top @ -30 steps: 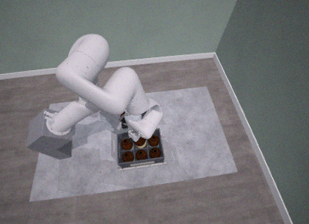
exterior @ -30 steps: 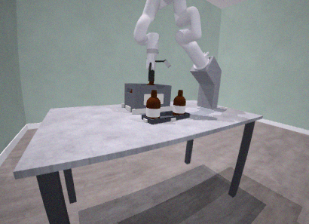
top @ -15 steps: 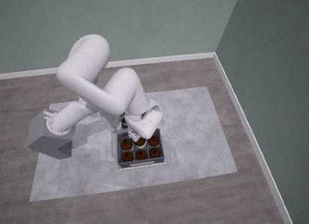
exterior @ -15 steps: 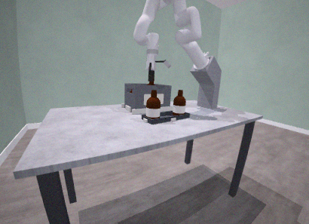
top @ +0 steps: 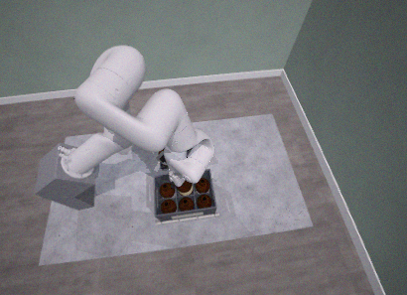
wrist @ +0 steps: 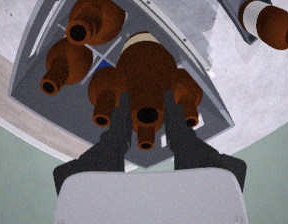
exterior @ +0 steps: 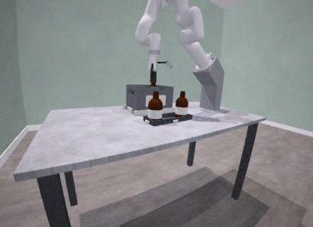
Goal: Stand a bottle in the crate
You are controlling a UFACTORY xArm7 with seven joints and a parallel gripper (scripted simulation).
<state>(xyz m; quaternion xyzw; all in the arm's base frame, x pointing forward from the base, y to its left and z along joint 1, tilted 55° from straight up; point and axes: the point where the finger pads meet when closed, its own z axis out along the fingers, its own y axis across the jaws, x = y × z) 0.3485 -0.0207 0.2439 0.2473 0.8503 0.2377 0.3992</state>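
Observation:
A grey crate point(top: 186, 199) with six cells stands on the table; it also shows in the exterior view point(exterior: 149, 96) and the wrist view point(wrist: 75, 70). Several brown bottles stand in its cells. My gripper point(wrist: 147, 103) is shut on the neck of a brown bottle point(wrist: 147, 72) with a cream label, directly over the crate's back middle cell point(top: 185, 188). In the exterior view only the bottle's neck point(exterior: 153, 83) shows above the crate rim, under my gripper point(exterior: 153, 73). I cannot tell whether its base touches the cell floor. Two brown bottles point(exterior: 155, 106) point(exterior: 182, 105) stand upright on the dark tray point(exterior: 166, 119).
The tray lies just beside the crate, towards the exterior camera. One tray bottle point(wrist: 268, 23) shows at the upper right of the wrist view. The table's edges are well away from crate and tray.

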